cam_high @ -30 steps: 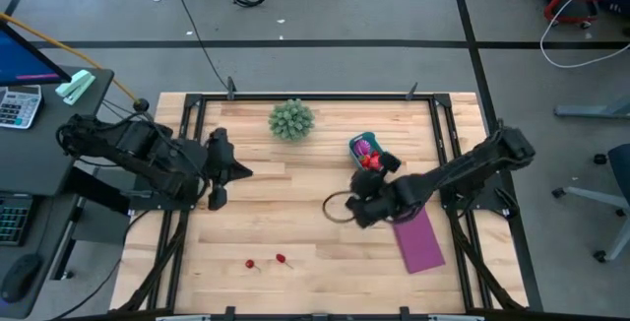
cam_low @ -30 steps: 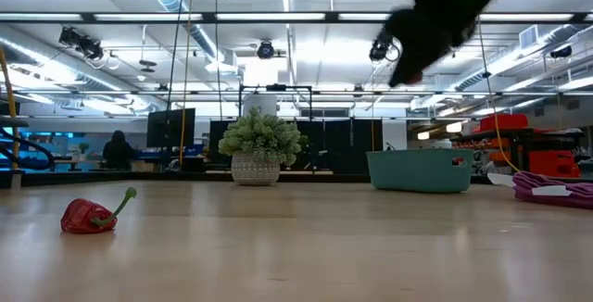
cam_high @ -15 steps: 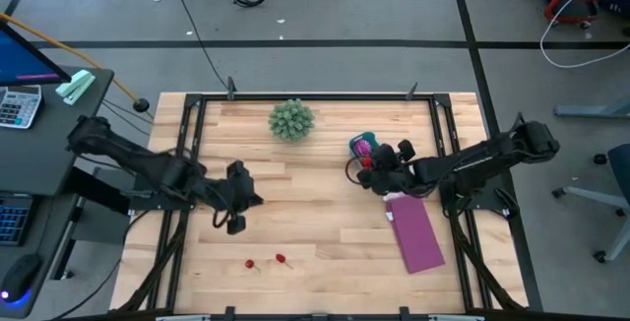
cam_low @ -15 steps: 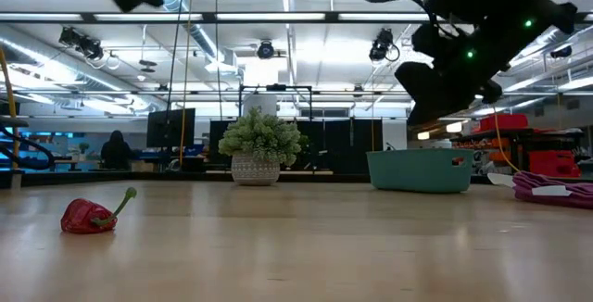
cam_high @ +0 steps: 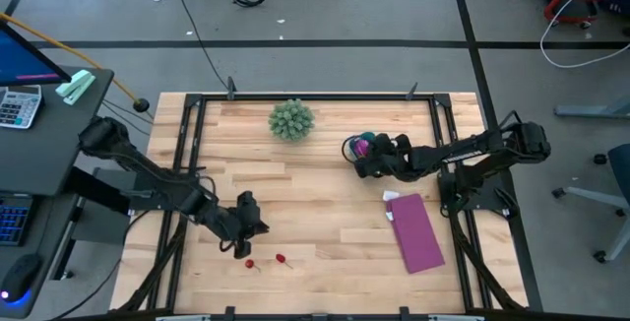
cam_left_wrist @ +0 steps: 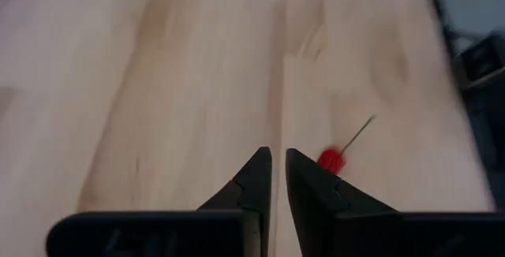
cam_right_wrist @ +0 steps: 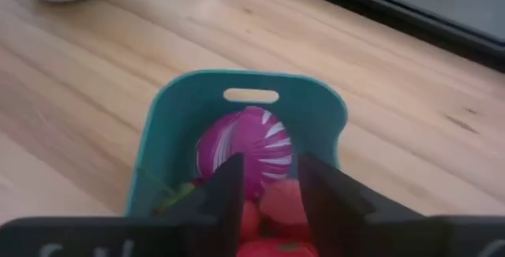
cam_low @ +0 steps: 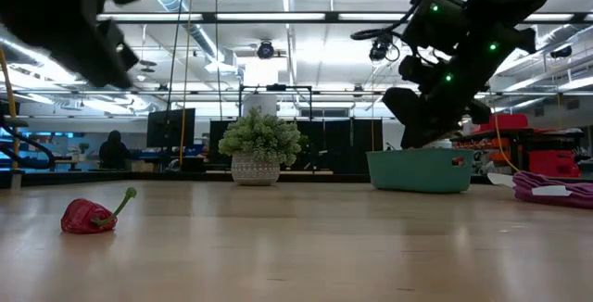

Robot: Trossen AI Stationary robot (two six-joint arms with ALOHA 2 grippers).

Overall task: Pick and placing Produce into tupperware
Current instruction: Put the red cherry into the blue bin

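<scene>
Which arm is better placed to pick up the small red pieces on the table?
The left. Its gripper hovers just beside the two red pieces, fingers nearly shut. The right gripper is far off, over the teal tub.

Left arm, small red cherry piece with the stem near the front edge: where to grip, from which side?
Judging by its pose, grip the round red body of the cherry piece, not the thin stem, which angles off to one side. It lies flat on the table, so come straight down from above. The left gripper is beside it; its nearly closed fingers must open first.
</scene>
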